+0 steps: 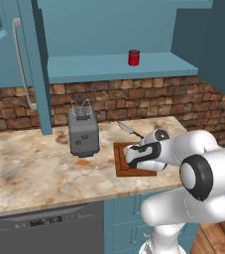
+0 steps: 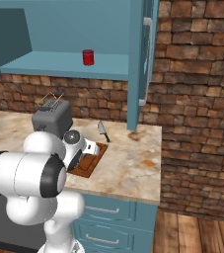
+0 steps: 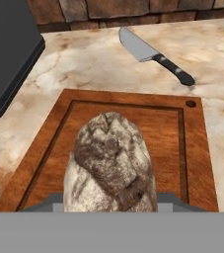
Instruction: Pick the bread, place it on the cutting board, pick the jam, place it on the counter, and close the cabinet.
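We're hanging over the cutting board (image 3: 190, 148) with the hand (image 1: 132, 159) pinching the bread (image 3: 111, 165). We're thinking: lower it onto the board's middle, well off the knife (image 3: 155, 55), before letting go.

Speckled brown bread (image 3: 111, 163), reddish-brown cutting board (image 3: 192, 148)

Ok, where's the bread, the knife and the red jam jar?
bread (image 3: 111, 163), hand view, on its cracked brown top.
knife (image 3: 138, 47), hand view, on the grey blade.
jam (image 1: 134, 58), left base view, on the jar's red side, on the cabinet shelf.
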